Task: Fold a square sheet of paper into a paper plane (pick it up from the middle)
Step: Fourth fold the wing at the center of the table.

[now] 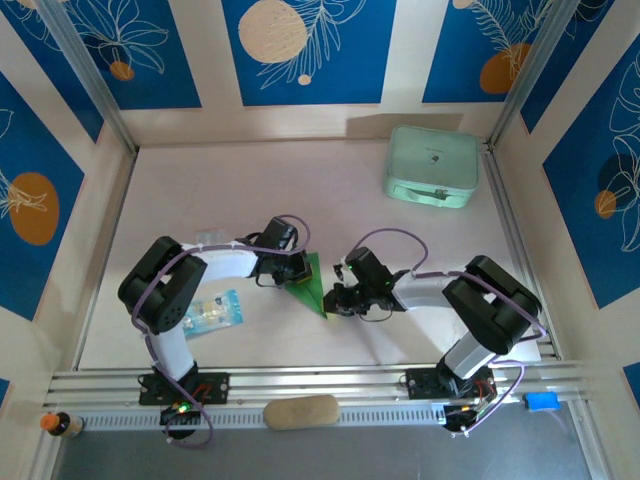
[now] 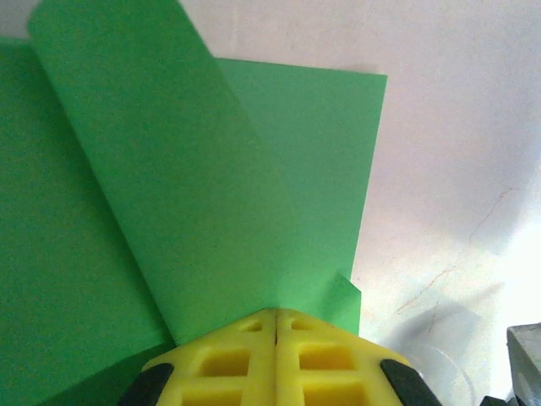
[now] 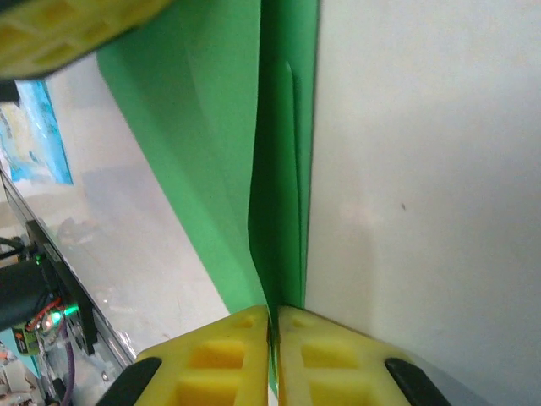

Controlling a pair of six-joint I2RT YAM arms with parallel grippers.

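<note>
The left claw (image 2: 276,315) is pinched shut on the half-made paper plane (image 2: 194,194), fingertips pressed flat together with the green sheet coming out between them. Just ahead of those tips a loose flap stands up and leans away to the left, not creased down. The right claw (image 3: 274,311) is also closed on the paper, with only a hairline slit between its fingers, gripping the folded edge; the centre crease runs straight out ahead of it.

Likely trouble, as I judge it: both claws hold the same thin sheet from opposite sides, so any pull apart or twist between the arms could tear it or drag the crease out of line. The right grip looks light (barely a pinch), so the paper could slide out there. If it does, the raised flap may spring open, since only the left pinch would be holding the fold.

Seen from above, the plane lies on the table (image 1: 250,190) in the gap between the two claws, touching both. Its long axis runs from the far side toward the arm bases, broad end away from them. The pointed tip faces the near edge, slanted slightly toward the right claw.
</note>
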